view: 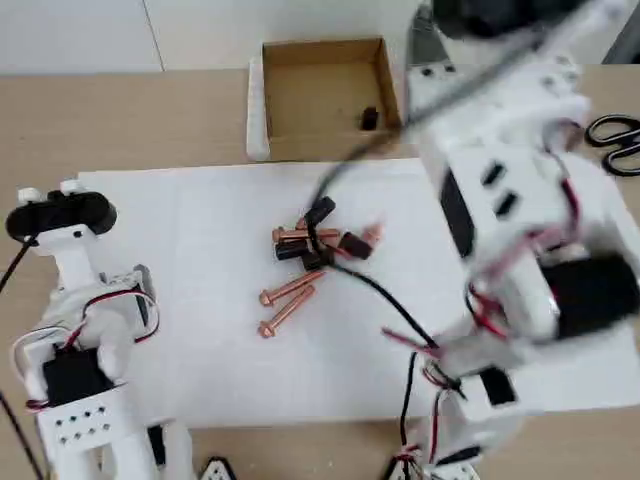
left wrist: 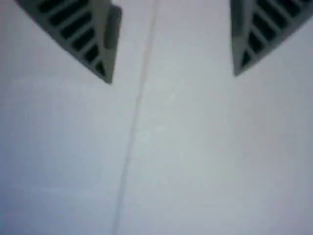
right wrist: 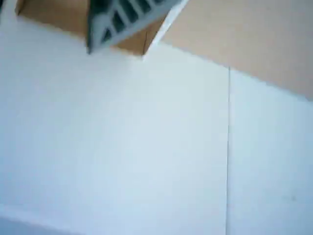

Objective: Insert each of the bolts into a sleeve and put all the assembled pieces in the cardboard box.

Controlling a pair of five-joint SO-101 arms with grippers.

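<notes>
Left gripper (left wrist: 172,76) stands wide open with nothing between its jaws. It points at the white wall behind the table, standing at about 8 o'clock from the heap of parts. How far the right gripper (view: 428,55) is open, or whether it holds anything, I cannot tell. It hangs by the right wall of the cardboard box (view: 310,100), which sits at 12 o'clock from the heap. One black piece (view: 368,118) lies inside the box. In the middle of the sheet, copper bolts (view: 290,290) and black sleeves (view: 353,246) lie mixed, with two of the bolts apart at 7 o'clock. A black cable (view: 385,295) from the right arm drapes across the heap. Scissors (view: 615,140) lie on the table (view: 120,120) at 2 o'clock.
</notes>
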